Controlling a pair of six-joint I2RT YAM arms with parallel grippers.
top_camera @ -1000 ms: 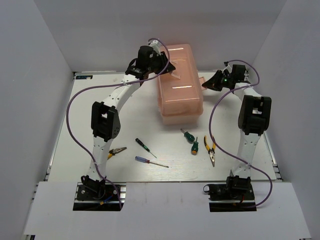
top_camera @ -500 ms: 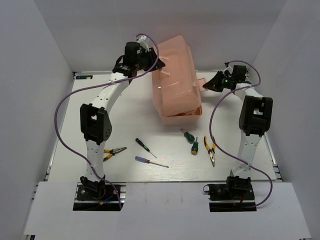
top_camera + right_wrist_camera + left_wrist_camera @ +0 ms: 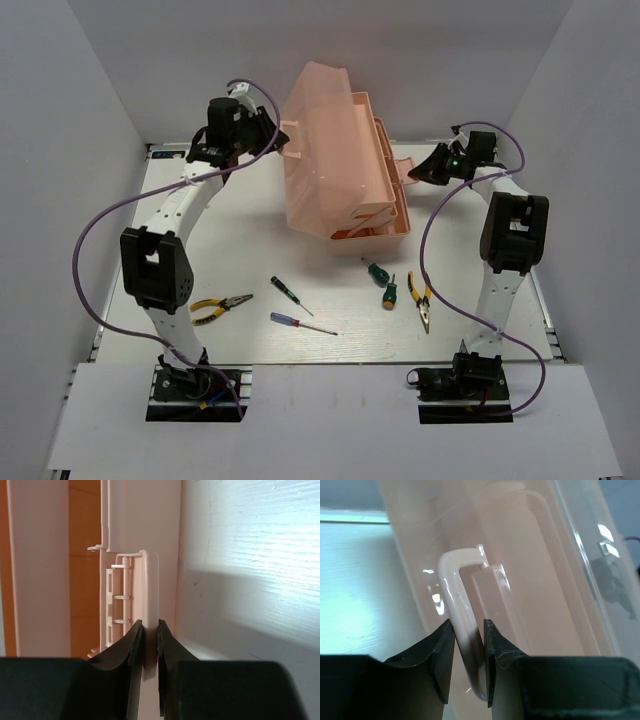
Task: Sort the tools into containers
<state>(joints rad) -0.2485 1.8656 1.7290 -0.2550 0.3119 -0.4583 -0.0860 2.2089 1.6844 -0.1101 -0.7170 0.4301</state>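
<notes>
The toolbox [image 3: 340,170] stands at the far middle of the desk [image 3: 200,250] with its lid tilted up, so I judge the opening step is in hand. The left gripper [image 3: 468,630] clamps the lid handle [image 3: 451,580], and the right gripper [image 3: 149,630] pinches the side tab [image 3: 150,580]. The tools [image 3: 385,290] lie toward the near edge. The next move calls for swinging the lid fully over.

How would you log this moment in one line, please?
left gripper: shut on handle | right gripper: shut on toolbox tab | lid: tilted open | tools: loose on table
</notes>
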